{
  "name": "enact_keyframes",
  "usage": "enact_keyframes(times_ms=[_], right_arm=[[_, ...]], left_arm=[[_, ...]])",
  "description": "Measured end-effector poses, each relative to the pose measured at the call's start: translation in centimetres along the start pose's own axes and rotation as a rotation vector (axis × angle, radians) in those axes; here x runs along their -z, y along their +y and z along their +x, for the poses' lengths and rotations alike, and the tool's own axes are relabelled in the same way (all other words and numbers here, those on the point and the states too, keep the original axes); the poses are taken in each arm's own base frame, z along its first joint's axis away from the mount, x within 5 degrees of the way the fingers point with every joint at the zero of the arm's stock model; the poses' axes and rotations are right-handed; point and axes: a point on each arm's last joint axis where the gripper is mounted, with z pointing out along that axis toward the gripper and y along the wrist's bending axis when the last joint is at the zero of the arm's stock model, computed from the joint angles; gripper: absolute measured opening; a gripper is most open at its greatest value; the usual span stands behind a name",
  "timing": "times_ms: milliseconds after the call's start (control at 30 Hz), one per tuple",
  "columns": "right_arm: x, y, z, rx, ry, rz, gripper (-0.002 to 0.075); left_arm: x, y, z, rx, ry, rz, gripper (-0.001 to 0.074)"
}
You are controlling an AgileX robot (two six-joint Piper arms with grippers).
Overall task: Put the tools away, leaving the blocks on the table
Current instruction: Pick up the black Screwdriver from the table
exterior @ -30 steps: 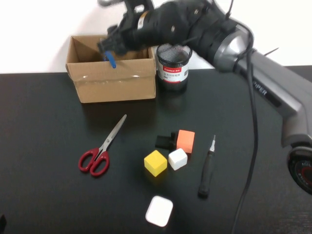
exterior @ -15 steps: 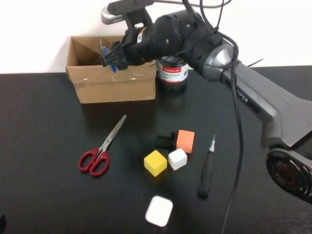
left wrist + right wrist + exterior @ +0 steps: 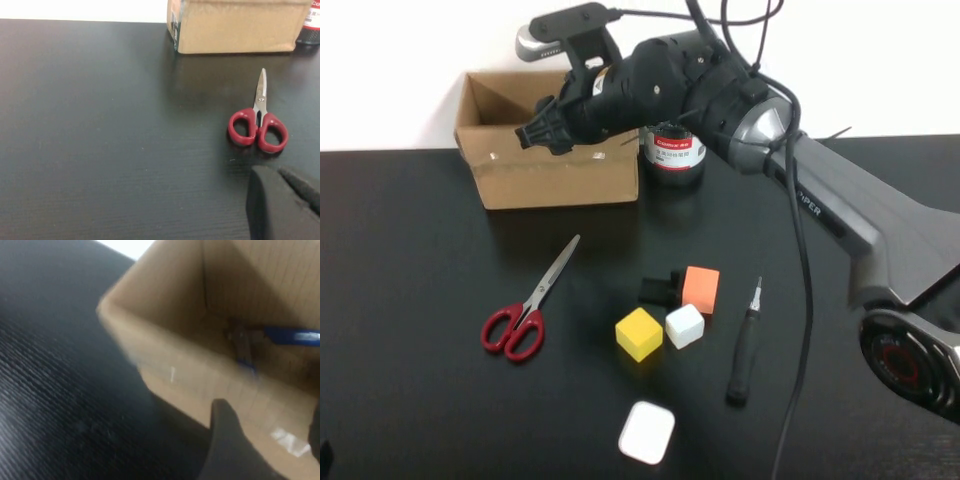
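- Your right gripper (image 3: 542,130) hangs over the open cardboard box (image 3: 552,175), jaws spread and empty.
- The blue-handled pliers (image 3: 272,339) lie inside that box on its floor.
- Your left gripper (image 3: 285,200) sits well above the table (image 3: 410,300), well in front of the box, jaws closed on nothing.
- The red-handled scissors (image 3: 525,308) lie flat in front of the box, blades pointing toward it.
- The screwdriver (image 3: 744,350) lies farther from the box, beyond the blocks.
- The yellow cube (image 3: 639,333), white cube (image 3: 685,325), orange cuboid (image 3: 700,288) and black piece (image 3: 658,289) cluster between scissors and screwdriver.
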Motion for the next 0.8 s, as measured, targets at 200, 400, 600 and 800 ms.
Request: enact_keyframes(times_ms=[200, 400, 600, 800], right_arm=[[1.7, 0.1, -0.8, 0.046, 0.026, 0.021, 0.0225], [10.5, 0.1, -4.3, 0.186, 0.081, 0.181, 0.0020], [19.7, 0.5, -5.8, 0.210, 0.069, 0.284, -0.0003], [25.6, 1.0, -3.2, 0.178, 0.064, 0.284, -0.0004]], left_arm=[[0.0, 0.0, 0.0, 0.000, 0.000, 0.000, -0.0004], [0.0, 0.0, 0.0, 0.000, 0.000, 0.000, -0.0004], [0.0, 0.0, 0.0, 0.000, 0.000, 0.000, -0.0004], [0.0, 0.0, 0.0, 0.000, 0.000, 0.000, -0.0004]])
